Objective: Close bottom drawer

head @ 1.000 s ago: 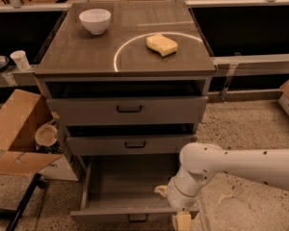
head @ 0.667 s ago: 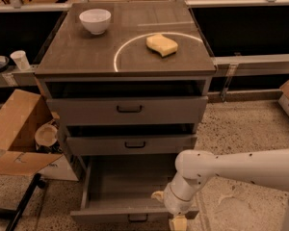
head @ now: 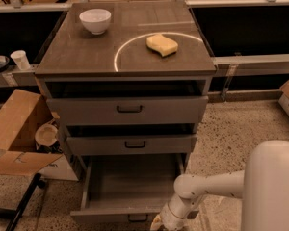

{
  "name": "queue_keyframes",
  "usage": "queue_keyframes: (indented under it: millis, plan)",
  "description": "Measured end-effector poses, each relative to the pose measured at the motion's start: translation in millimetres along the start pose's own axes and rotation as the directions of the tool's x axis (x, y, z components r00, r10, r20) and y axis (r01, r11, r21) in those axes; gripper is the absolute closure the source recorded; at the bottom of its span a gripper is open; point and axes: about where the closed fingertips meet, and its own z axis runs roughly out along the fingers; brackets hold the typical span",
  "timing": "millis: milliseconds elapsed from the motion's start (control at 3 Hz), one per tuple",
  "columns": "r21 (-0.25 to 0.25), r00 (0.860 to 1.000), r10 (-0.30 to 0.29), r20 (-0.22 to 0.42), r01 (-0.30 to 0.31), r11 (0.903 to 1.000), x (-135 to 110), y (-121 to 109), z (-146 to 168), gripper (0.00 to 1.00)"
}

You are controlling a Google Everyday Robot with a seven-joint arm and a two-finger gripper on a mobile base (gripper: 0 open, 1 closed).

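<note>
Bottom drawer (head: 127, 186) pulled far out at cabinet base. Gripper (head: 156, 224) at its front right corner, cut off by frame edge; grip state cannot be told. Cardboard box (head: 14, 129) stands left; bowl (head: 95, 20), sponge (head: 162, 44) on top.

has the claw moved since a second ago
Yes. The claw has moved down, closer to the handle of the bottom drawer, which is open and has stayed put.
</note>
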Motion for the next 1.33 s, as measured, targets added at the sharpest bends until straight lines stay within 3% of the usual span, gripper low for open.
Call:
queue_keyframes:
  millis: [333, 667, 1000, 1333]
  plan:
    - [-0.018, 0.998, 0.043, 0.046, -0.042, 0.9989, 37.2, -4.8, 40.3, 0.73]
    - [0.029, 0.992, 0.118, 0.031, -0.119, 0.9924, 83.0, -33.7, 55.8, 1.0]
    - [0.08, 0.986, 0.164, 0.013, -0.165, 0.9831, 108.9, -56.1, 55.1, 1.0]
    - [0.129, 0.975, 0.223, -0.004, -0.221, 0.9668, 126.0, -79.2, 51.3, 0.81]
